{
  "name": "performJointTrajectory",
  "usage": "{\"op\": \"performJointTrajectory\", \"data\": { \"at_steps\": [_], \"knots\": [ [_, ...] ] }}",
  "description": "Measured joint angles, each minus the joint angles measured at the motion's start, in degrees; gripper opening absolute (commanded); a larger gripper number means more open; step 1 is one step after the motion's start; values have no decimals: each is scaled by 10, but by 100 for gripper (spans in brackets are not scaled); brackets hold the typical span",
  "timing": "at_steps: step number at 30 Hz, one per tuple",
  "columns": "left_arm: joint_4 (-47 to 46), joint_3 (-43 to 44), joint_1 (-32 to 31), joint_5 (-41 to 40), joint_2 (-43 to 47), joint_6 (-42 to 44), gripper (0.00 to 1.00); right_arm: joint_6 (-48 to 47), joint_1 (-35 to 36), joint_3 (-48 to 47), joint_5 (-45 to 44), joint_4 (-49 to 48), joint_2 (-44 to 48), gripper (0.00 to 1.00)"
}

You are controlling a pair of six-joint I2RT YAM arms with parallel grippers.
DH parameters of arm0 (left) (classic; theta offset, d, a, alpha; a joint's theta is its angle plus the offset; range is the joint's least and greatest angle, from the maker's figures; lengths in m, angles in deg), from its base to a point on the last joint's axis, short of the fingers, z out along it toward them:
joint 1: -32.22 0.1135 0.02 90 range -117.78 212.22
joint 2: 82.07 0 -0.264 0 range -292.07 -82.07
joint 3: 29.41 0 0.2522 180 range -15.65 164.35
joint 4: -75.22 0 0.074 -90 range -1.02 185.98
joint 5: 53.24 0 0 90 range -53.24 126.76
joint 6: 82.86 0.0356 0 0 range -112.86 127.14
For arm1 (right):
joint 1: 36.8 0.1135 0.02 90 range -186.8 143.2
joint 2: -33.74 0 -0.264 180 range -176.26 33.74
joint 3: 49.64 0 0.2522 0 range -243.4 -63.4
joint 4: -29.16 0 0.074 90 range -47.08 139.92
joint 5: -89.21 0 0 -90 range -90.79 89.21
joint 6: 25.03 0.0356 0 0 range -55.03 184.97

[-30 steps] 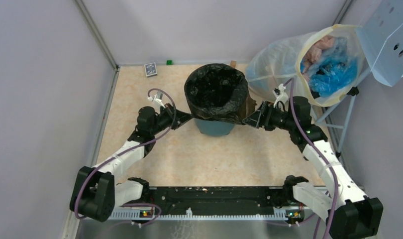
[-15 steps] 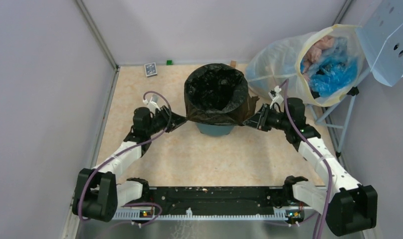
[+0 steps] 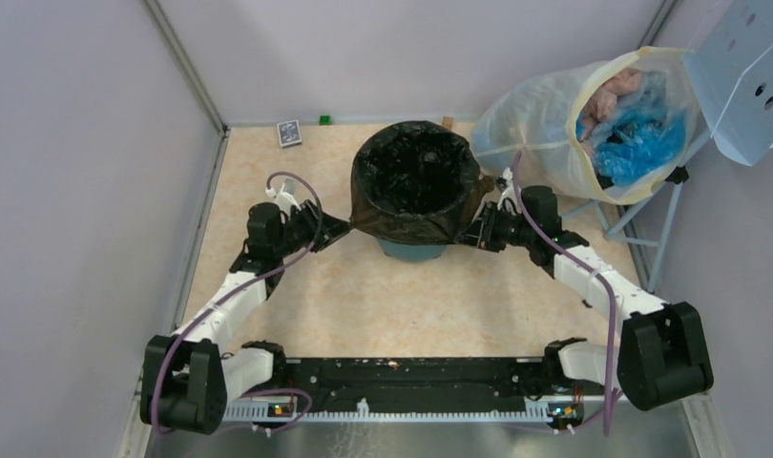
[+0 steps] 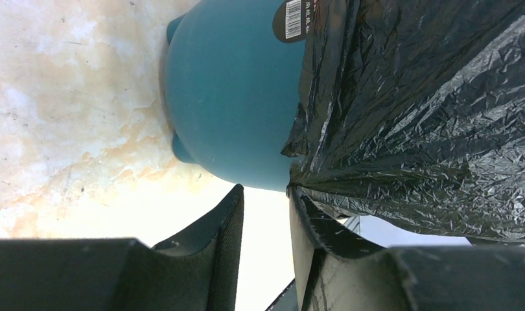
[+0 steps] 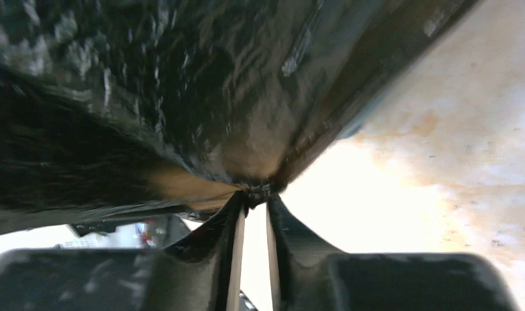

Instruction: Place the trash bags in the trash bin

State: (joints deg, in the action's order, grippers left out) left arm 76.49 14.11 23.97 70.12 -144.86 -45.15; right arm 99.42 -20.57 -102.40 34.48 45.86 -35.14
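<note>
Trash bag (image 3: 416, 176) draped over trash bin (image 4: 234, 97); hem pinched by R hand (image 5: 253, 197); L hand (image 4: 265, 194) seen released, jaws apart.

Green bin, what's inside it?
A black trash bag lines the inside and drapes over the rim of the green bin. Whatever lies beneath the bag is covered, so I cannot tell.
</note>
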Motion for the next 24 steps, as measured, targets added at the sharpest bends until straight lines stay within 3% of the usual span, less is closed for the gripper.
{"op": "performJointTrajectory", "data": {
  "at_steps": [2,4,12,16,21,24],
  "knots": [
    [7,5,1,2,-1,3,43,-16,3,0,-14,17,-4,48],
    [10,11,1,6,-6,6,45,-31,3,-1,-30,36,-1,52],
    [41,17,9,-14,-6,14,70,-88,3,-26,-151,162,127,59],
    [44,16,18,-28,12,8,74,-122,5,-103,-203,231,154,57],
    [47,17,27,-32,49,12,74,-177,26,-237,-248,303,144,41],
    [75,22,31,-56,79,26,74,-215,41,-332,-252,340,106,15]
  ]
}}
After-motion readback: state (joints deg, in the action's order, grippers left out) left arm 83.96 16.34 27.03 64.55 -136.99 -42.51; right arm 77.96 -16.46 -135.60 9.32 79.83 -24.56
